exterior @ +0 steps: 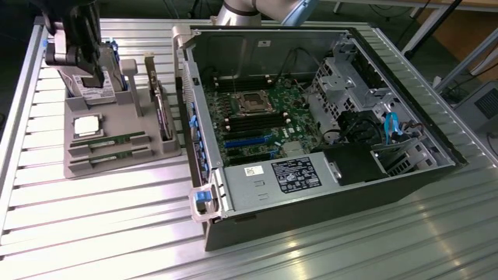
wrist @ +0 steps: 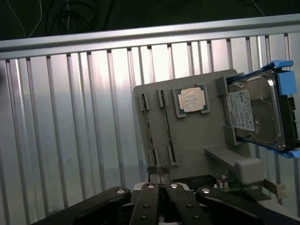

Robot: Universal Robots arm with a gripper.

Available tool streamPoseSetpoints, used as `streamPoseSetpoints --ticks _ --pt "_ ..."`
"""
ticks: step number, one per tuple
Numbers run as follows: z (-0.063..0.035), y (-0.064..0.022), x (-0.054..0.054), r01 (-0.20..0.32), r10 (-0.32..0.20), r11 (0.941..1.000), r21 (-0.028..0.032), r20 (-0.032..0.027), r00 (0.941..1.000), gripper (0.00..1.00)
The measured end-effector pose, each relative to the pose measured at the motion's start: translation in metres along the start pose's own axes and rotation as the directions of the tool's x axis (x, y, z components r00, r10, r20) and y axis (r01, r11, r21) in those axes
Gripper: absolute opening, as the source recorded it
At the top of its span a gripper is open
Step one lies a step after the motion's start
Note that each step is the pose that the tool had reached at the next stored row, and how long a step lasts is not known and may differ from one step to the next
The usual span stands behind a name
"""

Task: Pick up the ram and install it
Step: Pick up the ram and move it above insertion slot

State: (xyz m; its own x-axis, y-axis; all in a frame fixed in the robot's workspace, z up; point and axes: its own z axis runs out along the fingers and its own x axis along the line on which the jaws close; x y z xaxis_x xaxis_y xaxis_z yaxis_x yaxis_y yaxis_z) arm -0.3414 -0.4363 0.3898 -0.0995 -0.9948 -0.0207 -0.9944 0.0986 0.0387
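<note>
A slatted metal table (exterior: pixel 93 233) carries everything. The biggest thing on it is an open computer case (exterior: pixel 265 44), lying on its side at the exterior view's right, with its green motherboard (exterior: pixel 265 116) facing up. At the exterior view's left, just beside the case, sits a grey parts holder (exterior: pixel 116 168). The dark gripper (exterior: pixel 93 70) hangs over the holder's far end, above the hard drive (exterior: pixel 97 93) that stands there in a blue frame. An expansion card (exterior: pixel 160 105) stands on edge along the holder's side nearest the case.

The ram (exterior: pixel 109 142) is a long, thin green stick with small dark chips. It lies in a slot of the holder, next to the square silver CPU (exterior: pixel 87 125). A second ram stick (exterior: pixel 109 155), which looks the same, lies parallel to it in the next slot towards the holder's near edge.

The exterior view takes in the case and the board. The wrist view looks along the gripper (wrist: pixel 159 172) at the holder (wrist: pixel 197 136). There the fingertips (wrist: pixel 153 171) meet in the middle with nothing between them. Beyond them are the ram (wrist: pixel 167 129), the second ram stick (wrist: pixel 147 129), the CPU (wrist: pixel 192 100) and the hard drive (wrist: pixel 255 112). Both sticks sit in their slots, apart from the fingers.
</note>
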Motion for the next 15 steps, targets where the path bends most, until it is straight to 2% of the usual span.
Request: streamPoseSetpoints --ticks 2,3,4,8,11,15 --pt "0.0000 0.0000 0.000 0.000 0.000 1.0000 0.0000 0.0000 1.0000 0.23" --pt "0.0000 0.0000 0.000 0.000 0.000 1.0000 -0.0001 0.0000 1.0000 0.35" --pt "0.0000 0.0000 0.000 0.000 0.000 1.0000 0.0000 0.0000 1.0000 0.42" --pt "0.0032 -0.0001 0.000 0.000 0.000 1.0000 0.0000 0.0010 1.0000 0.42" --pt "0.0093 -0.0004 0.001 0.000 0.000 1.0000 -0.0006 0.0066 1.0000 0.42" --pt "0.0126 -0.0005 0.001 0.000 0.000 1.0000 -0.0013 0.0126 0.9999 0.42"
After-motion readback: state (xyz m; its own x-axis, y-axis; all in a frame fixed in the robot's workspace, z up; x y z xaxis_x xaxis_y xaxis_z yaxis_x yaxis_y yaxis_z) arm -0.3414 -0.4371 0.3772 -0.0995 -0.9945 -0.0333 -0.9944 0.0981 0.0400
